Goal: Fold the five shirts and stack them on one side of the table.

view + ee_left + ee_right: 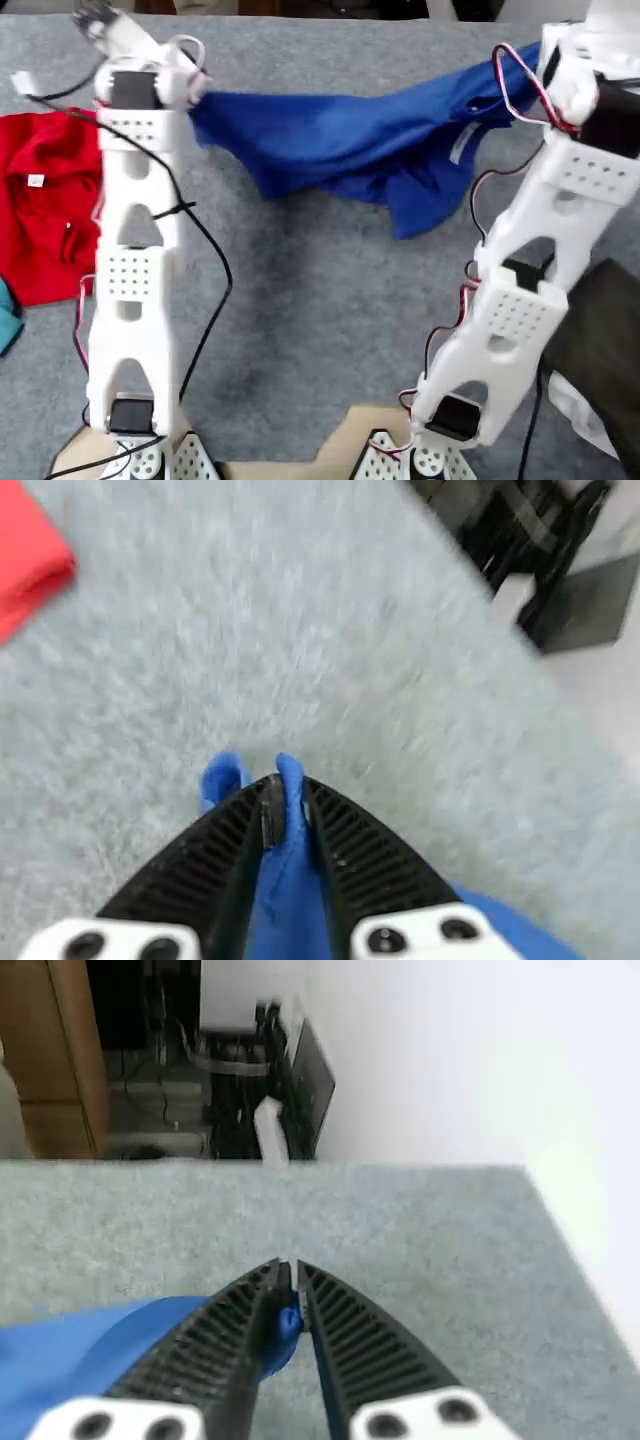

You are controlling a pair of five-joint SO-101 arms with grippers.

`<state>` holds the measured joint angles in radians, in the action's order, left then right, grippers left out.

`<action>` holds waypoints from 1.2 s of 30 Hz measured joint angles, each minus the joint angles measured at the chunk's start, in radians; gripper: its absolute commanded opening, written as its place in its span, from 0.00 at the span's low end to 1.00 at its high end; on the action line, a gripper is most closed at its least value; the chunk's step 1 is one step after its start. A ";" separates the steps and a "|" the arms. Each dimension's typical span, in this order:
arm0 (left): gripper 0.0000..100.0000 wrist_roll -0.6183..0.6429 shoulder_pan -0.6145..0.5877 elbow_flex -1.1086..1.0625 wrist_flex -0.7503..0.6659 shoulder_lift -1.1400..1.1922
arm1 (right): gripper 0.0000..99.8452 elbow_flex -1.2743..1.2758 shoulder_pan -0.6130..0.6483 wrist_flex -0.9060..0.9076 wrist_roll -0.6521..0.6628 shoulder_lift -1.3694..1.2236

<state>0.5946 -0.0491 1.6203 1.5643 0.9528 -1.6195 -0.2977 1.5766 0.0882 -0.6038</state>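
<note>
Overhead looks down — wrist cameras close, sharing blue shirt.

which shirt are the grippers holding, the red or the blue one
The blue shirt: it hangs stretched between the left gripper and the right gripper, both shut on it. The red shirt lies on the table, in neither gripper.

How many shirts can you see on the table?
2 for sure: the blue shirt hangs stretched between the left gripper and right gripper, and the red shirt lies on the table, far left. A teal scrap beside it and dark cloth at the right may be more.
</note>
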 measured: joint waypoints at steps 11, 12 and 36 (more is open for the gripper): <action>0.02 0.000 -0.048 0.002 0.021 -0.404 | 0.00 -0.002 0.000 0.018 0.032 0.373; 0.02 -0.002 -0.048 0.002 0.021 -0.443 | 0.00 -0.002 0.000 0.018 0.044 0.400; 0.02 -0.086 -0.121 -0.269 -0.189 0.055 | 0.00 0.074 0.097 -0.049 0.121 0.037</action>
<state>0.5086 -0.1703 1.3518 1.3755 1.0081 -1.5459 -0.2010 1.5275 0.2094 -0.5669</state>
